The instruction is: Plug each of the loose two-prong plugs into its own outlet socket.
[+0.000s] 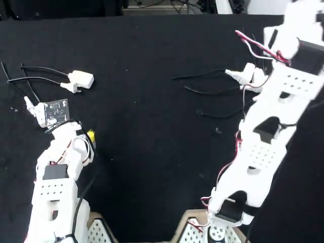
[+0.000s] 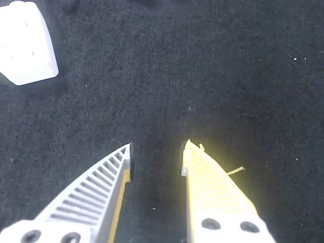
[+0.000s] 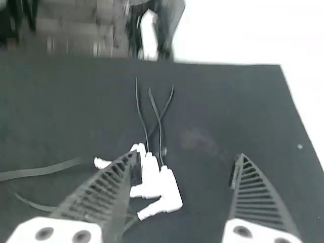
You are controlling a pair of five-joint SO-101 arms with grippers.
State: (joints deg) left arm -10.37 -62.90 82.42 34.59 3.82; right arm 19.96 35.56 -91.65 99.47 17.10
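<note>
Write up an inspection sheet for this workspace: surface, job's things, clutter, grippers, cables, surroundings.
Surface: table under black cloth, a few light specks.
Job's things: white socket block with a small plug lying beside it. White plug pieces are bunched near the right arm. Cannot tell whether any are mated.
Clutter: nothing seen.
Grippers: left gripper is open over bare cloth and holds nothing. Right gripper is open above the bunched pieces.
Cables: thin black leads trail loose from the plugs on both sides.
Surroundings: pale area and dark shapes past the table's edge, too blurred to identify.
</note>
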